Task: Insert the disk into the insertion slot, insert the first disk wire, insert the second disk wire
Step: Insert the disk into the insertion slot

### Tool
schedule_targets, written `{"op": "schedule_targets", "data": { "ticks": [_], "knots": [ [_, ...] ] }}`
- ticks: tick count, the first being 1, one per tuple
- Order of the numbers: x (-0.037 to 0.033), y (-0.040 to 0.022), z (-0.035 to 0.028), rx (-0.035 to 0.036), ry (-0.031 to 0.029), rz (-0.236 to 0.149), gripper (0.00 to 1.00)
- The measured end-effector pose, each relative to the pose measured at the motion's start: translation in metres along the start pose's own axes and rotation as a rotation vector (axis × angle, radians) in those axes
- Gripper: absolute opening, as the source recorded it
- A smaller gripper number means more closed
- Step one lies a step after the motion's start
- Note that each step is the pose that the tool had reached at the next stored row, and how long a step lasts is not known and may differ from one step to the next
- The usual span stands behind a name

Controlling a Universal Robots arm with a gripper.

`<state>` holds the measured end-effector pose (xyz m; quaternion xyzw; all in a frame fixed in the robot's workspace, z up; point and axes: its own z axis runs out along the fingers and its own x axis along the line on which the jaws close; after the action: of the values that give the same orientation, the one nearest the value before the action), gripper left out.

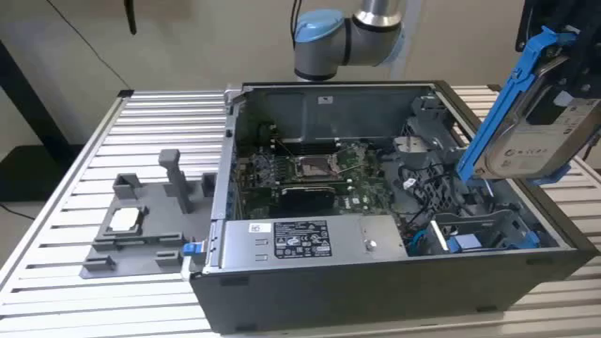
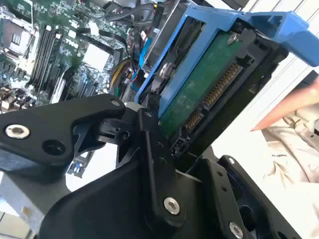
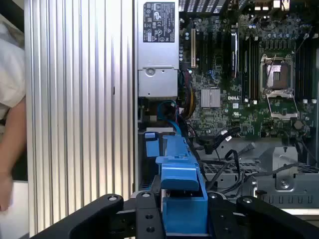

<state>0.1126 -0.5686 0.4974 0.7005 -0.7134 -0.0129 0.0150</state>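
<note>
Gripper (image 3: 180,209) clamped the disk (image 1: 528,134), held tilted in the air above the insertion slot (image 1: 488,227), not yet in; a clean insert likely needed its blue frame (image 3: 182,179) squared to the slot's walls and kept clear of the loose cables (image 1: 418,184).

Printed labels on the disk (image 1: 528,144) and the power supply box (image 1: 368,238); no legible wording
</note>
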Motion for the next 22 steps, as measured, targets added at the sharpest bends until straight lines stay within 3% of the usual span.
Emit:
{"op": "schedule_targets", "data": {
  "ticks": [12, 22],
  "knots": [
    [0.0, 0.0, 0.0002, 0.0, 0.0001, 0.0, 0.33],
    [0.0, -0.0005, 0.0089, 0.0, 0.0, 0.0, 0.33]
  ]
}}
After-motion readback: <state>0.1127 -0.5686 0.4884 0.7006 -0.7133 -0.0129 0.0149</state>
